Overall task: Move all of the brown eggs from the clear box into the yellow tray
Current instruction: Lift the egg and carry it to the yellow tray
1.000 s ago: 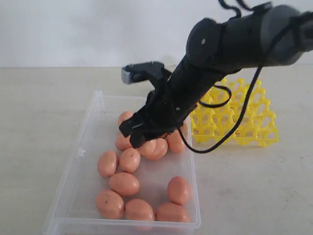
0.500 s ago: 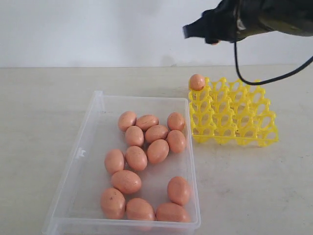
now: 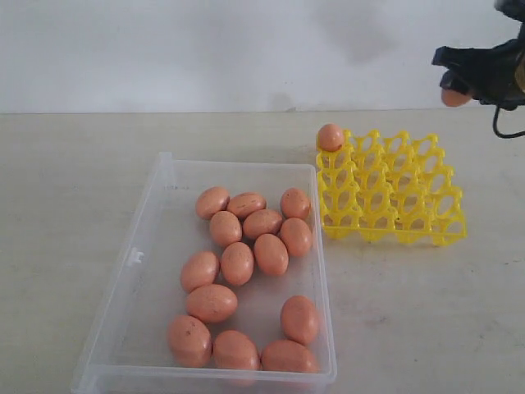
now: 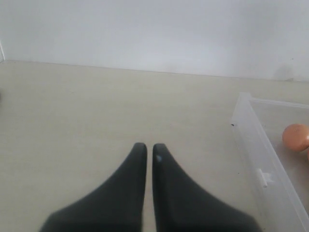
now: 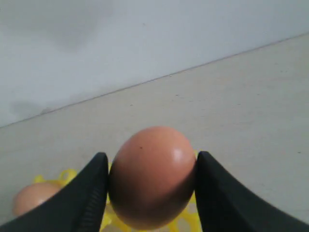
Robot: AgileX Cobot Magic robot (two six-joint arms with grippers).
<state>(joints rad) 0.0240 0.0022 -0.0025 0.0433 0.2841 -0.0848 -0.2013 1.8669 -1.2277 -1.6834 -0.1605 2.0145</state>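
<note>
Several brown eggs (image 3: 238,263) lie loose in the clear box (image 3: 135,256) at the front left. The yellow tray (image 3: 392,190) stands to the right of the box, with one egg (image 3: 330,136) in its far left corner cup. High at the right edge, above the tray's far right side, my right gripper (image 3: 457,92) is shut on a brown egg (image 5: 152,176); yellow lattice (image 5: 65,177) and the seated egg (image 5: 33,198) show below it. My left gripper (image 4: 149,147) is shut and holds nothing, over bare table beside the box wall (image 4: 263,164). It does not show in the exterior view.
A pale wall runs along the back of the beige table (image 3: 74,180). The box has a small latch (image 3: 136,255) on its left wall. Bare table lies to the left of the box and in front of the yellow tray.
My right arm lifted out of the clear box with an egg and swung up and right, past the yellow tray's far edge. One egg still sits in the tray's corner cup.
</note>
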